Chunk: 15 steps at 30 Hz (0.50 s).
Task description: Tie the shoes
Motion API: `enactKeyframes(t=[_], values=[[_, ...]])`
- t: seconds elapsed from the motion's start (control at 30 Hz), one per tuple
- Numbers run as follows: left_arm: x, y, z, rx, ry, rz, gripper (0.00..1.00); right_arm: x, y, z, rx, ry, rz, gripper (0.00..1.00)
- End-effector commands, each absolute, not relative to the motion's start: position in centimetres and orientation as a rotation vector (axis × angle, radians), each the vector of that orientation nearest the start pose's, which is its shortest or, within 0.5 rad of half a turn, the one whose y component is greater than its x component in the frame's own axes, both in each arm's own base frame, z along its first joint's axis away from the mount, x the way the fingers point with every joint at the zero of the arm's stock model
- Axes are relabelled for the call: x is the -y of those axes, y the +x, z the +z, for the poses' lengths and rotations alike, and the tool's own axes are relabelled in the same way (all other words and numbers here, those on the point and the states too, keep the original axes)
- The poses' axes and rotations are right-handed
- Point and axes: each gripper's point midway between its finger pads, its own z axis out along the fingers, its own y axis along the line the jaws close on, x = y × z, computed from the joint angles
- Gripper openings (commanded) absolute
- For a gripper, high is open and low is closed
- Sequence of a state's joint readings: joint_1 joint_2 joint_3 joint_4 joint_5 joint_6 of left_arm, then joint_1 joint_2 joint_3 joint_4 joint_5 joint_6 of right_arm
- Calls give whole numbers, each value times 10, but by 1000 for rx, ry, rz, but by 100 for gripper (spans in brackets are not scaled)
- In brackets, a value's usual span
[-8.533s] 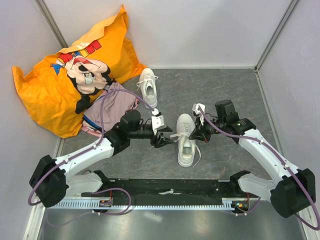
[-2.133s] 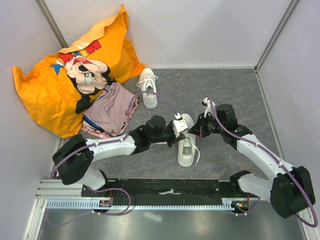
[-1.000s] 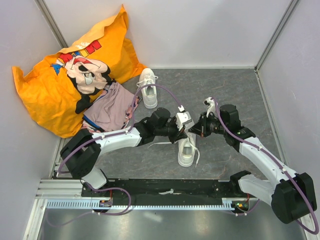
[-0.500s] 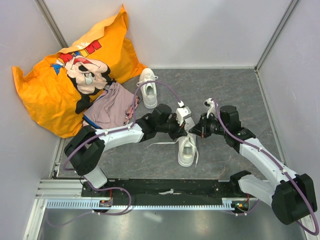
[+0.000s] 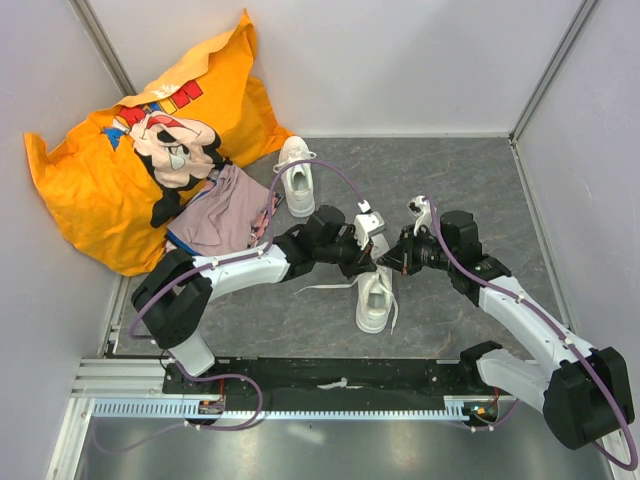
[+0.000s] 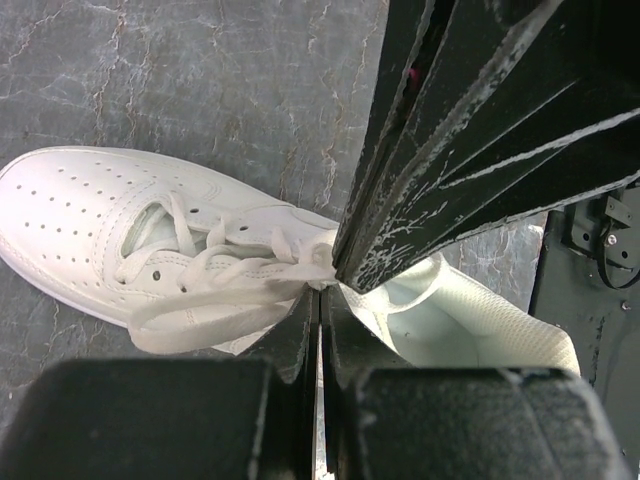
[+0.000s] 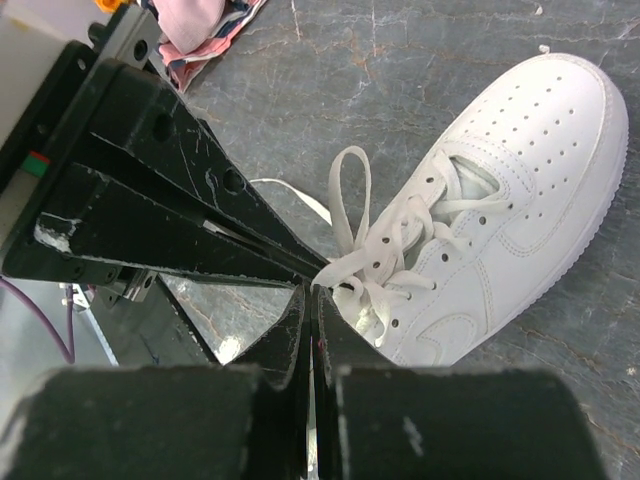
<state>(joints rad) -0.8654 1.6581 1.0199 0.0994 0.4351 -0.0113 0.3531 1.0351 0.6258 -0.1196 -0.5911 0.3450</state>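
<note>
Left arm (image 5: 250,268) had swung in toward 1 o'clock; both jaws were clamped on laces (image 7: 365,262) of the near shoe (image 5: 373,300), mid-knot; next probably needed ends pulled apart

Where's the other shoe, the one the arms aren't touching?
Overhead view: the second shoe lies towards the back, left of centre, beside the pinkish garment.

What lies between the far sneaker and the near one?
In the top view, the left arm's black wrist and a loop of its purple cable lie between the far sneaker and the near sneaker.
</note>
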Motion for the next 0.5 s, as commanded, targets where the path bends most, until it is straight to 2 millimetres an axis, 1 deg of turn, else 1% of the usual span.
enactKeyframes(t=[0.0,0.13,0.17,0.2,0.3,0.4,0.47], values=[[402,246,139,-1853,1120,-986,2,-208,241,162,-2099,-398,1057,1],[403,243,151,-1796,1110,-1018,2,-207,240,159,-2112,-392,1054,1],[402,240,150,-1793,1112,-1028,2,-207,239,160,-2109,-395,1055,2],[402,238,155,-1775,1106,-1040,1,-207,240,161,-2104,-398,1054,2],[401,236,162,-1729,1090,-1058,2,-207,240,162,-2104,-398,1054,2],[401,236,158,-1725,1088,-1059,2,-208,240,165,-2097,-399,1058,5],[402,238,157,-1707,1075,-1064,2,-208,240,165,-2098,-394,1059,10]])
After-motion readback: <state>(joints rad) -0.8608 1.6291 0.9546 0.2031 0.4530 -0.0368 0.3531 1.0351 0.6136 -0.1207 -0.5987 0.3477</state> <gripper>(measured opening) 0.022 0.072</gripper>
